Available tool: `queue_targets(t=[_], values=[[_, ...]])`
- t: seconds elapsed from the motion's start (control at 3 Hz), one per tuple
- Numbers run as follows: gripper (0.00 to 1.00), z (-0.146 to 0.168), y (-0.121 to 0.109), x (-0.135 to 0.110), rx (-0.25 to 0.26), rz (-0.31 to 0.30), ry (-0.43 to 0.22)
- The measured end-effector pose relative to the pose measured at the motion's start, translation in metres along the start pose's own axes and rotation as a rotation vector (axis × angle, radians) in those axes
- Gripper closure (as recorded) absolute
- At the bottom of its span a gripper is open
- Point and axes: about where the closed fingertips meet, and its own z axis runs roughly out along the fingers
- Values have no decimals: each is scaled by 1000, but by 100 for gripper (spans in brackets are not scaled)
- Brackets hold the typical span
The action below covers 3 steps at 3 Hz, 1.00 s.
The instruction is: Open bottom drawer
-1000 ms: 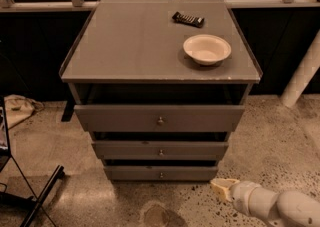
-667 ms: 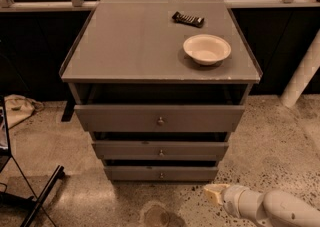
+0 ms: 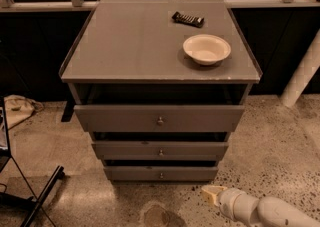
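Note:
The grey cabinet (image 3: 150, 46) has three drawers, each pulled out a little. The bottom drawer (image 3: 160, 173) is the lowest and narrowest grey front, with a tiny round knob (image 3: 161, 175) at its centre. The middle drawer (image 3: 160, 150) and the wider top drawer (image 3: 159, 117) sit above it. My gripper (image 3: 210, 193) is at the end of the white arm at the lower right, low over the floor. It is just right of and below the bottom drawer's right end, apart from it.
A white bowl (image 3: 206, 48) and a black remote (image 3: 188, 19) lie on the cabinet top. A black stand leg (image 3: 42, 196) and a pale cloth bag (image 3: 17, 108) are at the left on the speckled floor. A white post (image 3: 302, 73) stands at the right.
My arm has moved down, bringing the gripper closer to the floor. The drawers have not moved.

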Motion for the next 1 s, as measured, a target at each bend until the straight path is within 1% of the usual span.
queue_targets(t=[0.33,0.67,1.0], values=[[100,44,-14,19,22,39,-34],[100,84,-26,35,32,66,-28],[100,119,-38,44,35,88,1]])
